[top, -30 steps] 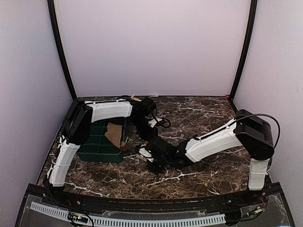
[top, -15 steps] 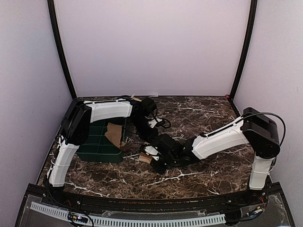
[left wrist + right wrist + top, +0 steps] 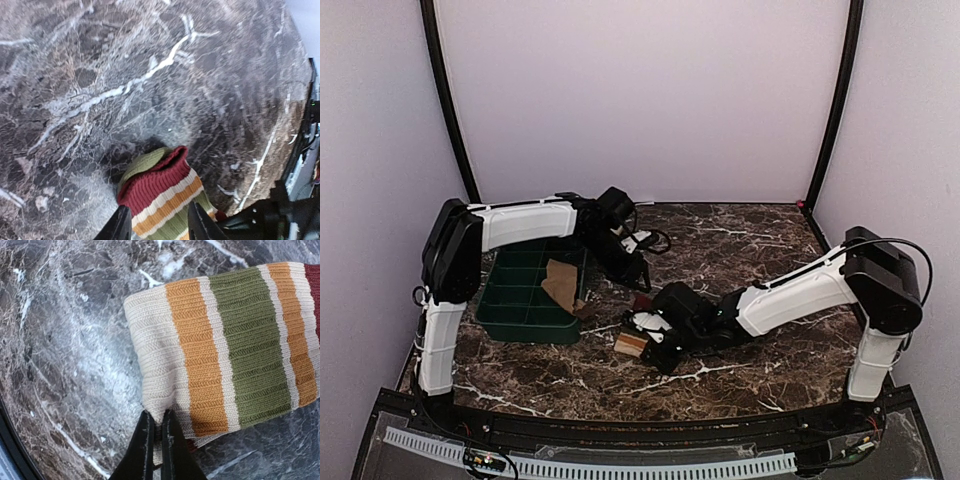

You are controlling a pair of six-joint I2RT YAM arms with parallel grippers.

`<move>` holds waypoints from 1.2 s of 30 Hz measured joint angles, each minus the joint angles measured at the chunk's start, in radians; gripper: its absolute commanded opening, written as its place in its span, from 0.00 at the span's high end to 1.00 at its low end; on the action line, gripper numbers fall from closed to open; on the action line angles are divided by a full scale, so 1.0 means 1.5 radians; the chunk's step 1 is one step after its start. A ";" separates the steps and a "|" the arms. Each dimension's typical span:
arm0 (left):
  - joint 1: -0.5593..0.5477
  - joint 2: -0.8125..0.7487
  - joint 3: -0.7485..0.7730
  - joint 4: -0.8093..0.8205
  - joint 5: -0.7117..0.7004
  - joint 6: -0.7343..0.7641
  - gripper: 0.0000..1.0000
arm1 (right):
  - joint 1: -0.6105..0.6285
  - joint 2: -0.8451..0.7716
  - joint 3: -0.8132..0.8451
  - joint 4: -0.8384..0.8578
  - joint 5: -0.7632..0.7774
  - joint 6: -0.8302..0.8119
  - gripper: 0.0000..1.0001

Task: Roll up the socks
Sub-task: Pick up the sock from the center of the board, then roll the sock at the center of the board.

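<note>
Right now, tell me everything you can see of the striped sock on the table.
The striped sock is ribbed knit, banded cream, orange, olive and dark red, with an olive patch at the red end. It lies flat, apparently doubled over, on the marble table. The right gripper is shut on its cream edge; the left gripper hangs open over the red end.

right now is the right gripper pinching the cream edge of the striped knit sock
Yes, the right gripper has its black fingers closed on the cream edge of the striped knit sock.
</note>
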 measured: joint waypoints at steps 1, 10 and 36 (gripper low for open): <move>0.003 -0.011 -0.008 0.009 0.005 -0.004 0.59 | -0.002 -0.003 -0.004 0.000 -0.007 0.003 1.00; 0.021 -0.121 -0.141 0.102 0.013 -0.014 0.65 | -0.039 -0.045 -0.060 0.030 -0.090 0.043 1.00; -0.030 -0.206 -0.308 0.208 0.095 0.084 0.85 | -0.194 -0.023 -0.088 0.166 -0.442 0.242 1.00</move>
